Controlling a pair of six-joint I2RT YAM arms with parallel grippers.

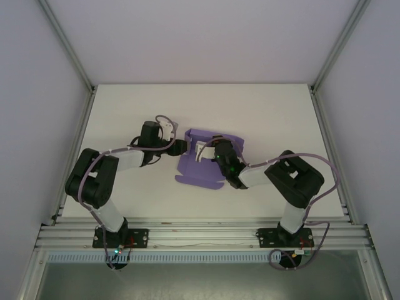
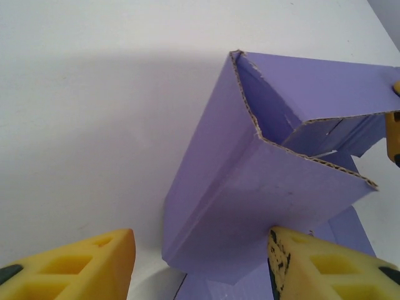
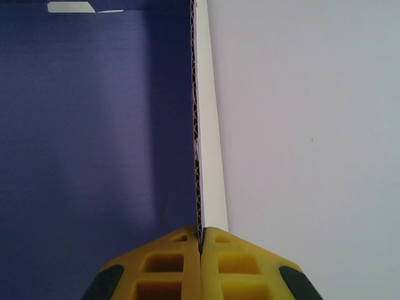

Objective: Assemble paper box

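**Box half up, flaps left to tuck**

The paper box (image 1: 201, 167) sits mid-frame in the top view on the table (image 1: 125, 112). Several walls are raised, and a flap lies flat along its lower edge. The right gripper (image 3: 200, 236) is pinched tight on one upright wall's edge. The left gripper (image 2: 200, 244) stands partly spread around a raised corner, clamping nothing. Closing and locking the walls likely remains.

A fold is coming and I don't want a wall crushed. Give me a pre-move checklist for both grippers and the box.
1. Right gripper shut on a wall edge of the paper box: ok.
2. Left gripper jaws apart with a folded wall between them: ok.
3. Left gripper clamped on card: not ok, one finger stands off it.
4. Walls raised at that corner: ok.
5. Tabs seated in slots: cannot tell.
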